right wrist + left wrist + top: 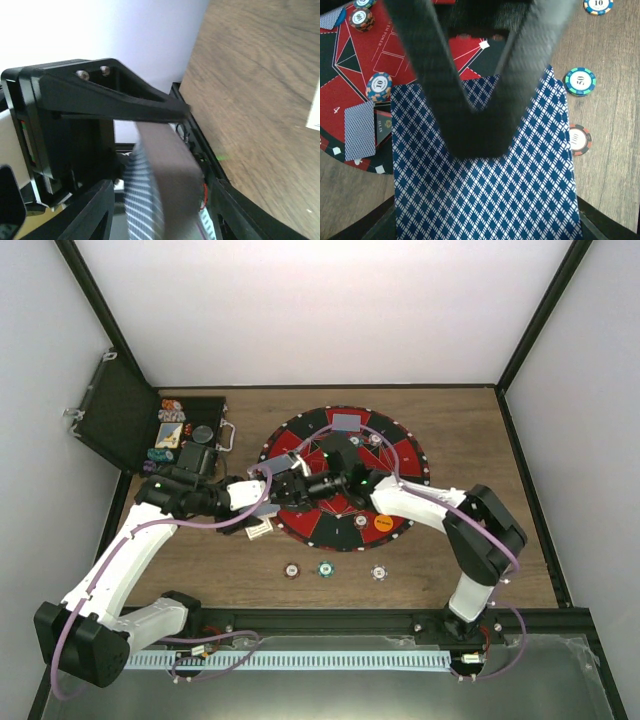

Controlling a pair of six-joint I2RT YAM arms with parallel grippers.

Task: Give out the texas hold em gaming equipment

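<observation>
My left gripper is shut on a deck of blue-diamond-backed playing cards, held over the round red-and-black poker mat. My right gripper meets it there. Its fingers stand open on either side of the blurred deck, and one dark finger lies across the top card. Single cards lie face down on the mat and at its far side. On the mat are an orange disc button and a chip marked 10. Brown, teal and white chips lie on the wood in front.
The black hinged case stands open at the far left with chips and cards inside. A white card lies on the wooden table by the mat's left edge. Black frame posts and white walls enclose the table.
</observation>
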